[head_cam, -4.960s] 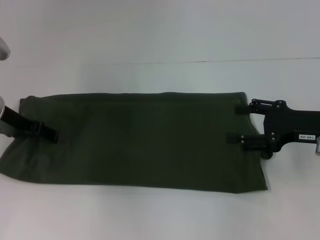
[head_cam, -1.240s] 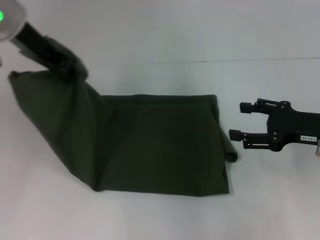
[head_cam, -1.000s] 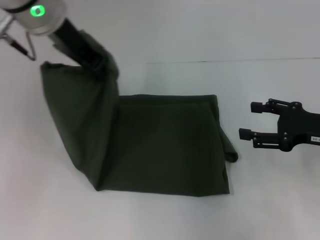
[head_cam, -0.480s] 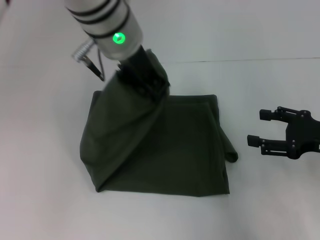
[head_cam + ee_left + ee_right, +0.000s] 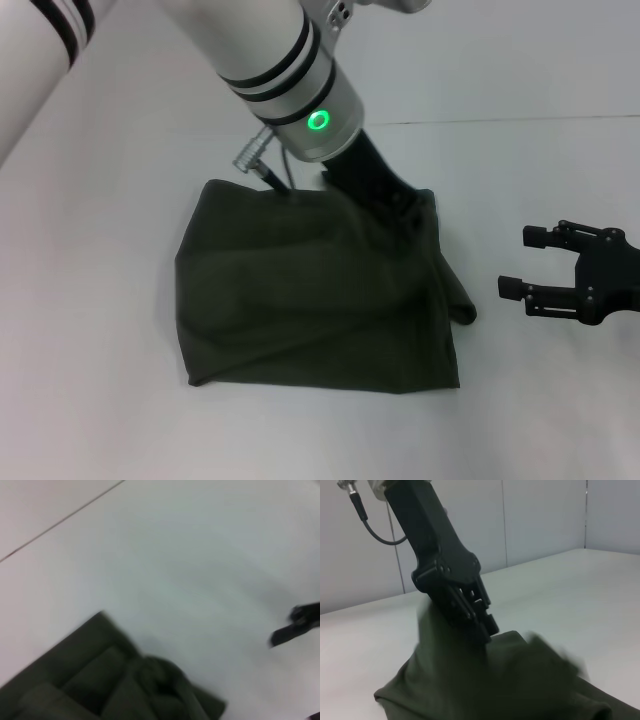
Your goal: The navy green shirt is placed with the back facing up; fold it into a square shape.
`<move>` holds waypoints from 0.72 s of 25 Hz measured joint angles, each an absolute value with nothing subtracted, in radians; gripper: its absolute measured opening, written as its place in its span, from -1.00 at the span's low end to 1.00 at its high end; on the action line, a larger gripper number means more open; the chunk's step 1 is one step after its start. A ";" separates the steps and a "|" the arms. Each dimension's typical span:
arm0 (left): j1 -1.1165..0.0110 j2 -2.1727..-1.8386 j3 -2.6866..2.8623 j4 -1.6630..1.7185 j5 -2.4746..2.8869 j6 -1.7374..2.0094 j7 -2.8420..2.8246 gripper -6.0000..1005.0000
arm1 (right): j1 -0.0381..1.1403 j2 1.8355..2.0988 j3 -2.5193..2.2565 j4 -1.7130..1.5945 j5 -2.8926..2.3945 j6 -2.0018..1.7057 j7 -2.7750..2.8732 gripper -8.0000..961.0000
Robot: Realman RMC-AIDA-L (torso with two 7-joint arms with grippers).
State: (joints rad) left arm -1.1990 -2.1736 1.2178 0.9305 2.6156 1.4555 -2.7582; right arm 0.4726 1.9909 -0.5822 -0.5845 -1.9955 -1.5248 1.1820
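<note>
Looks like the last fold: left gripper (image 5: 408, 212) letting go of the shirt (image 5: 310, 300) edge near the far right corner, above the table (image 5: 120, 420); right gripper (image 5: 520, 262) hangs wide open beside.

A lab or test room, by its looks. The table (image 5: 120, 420) is plain white. Bare grey wall panels (image 5: 540, 525) stand behind it.

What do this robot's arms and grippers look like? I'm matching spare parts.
The left arm is a white cylinder with black bands, a green light and a black cable. Its left gripper is black. The right gripper is black with two linkage fingers.
</note>
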 joint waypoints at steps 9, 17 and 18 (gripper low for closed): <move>-1.111 -2.165 1.182 0.990 2.387 1.444 -2.671 -0.23 | 0.472 1.991 -0.583 -0.584 -1.995 -1.517 1.188 0.82; -0.941 -2.162 0.977 1.050 2.270 1.473 -2.462 0.63 | 0.469 1.985 -0.536 -0.585 -1.992 -1.544 1.207 0.82; -0.919 -2.162 0.939 1.044 2.236 1.470 -2.405 0.72 | 0.469 1.986 -0.525 -0.586 -1.992 -1.549 1.212 0.82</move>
State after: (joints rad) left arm -0.9194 -2.1618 0.9393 1.0439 2.2359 1.4701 -2.4046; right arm 0.4688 1.9864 -0.5254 -0.5862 -1.9915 -1.5493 1.2120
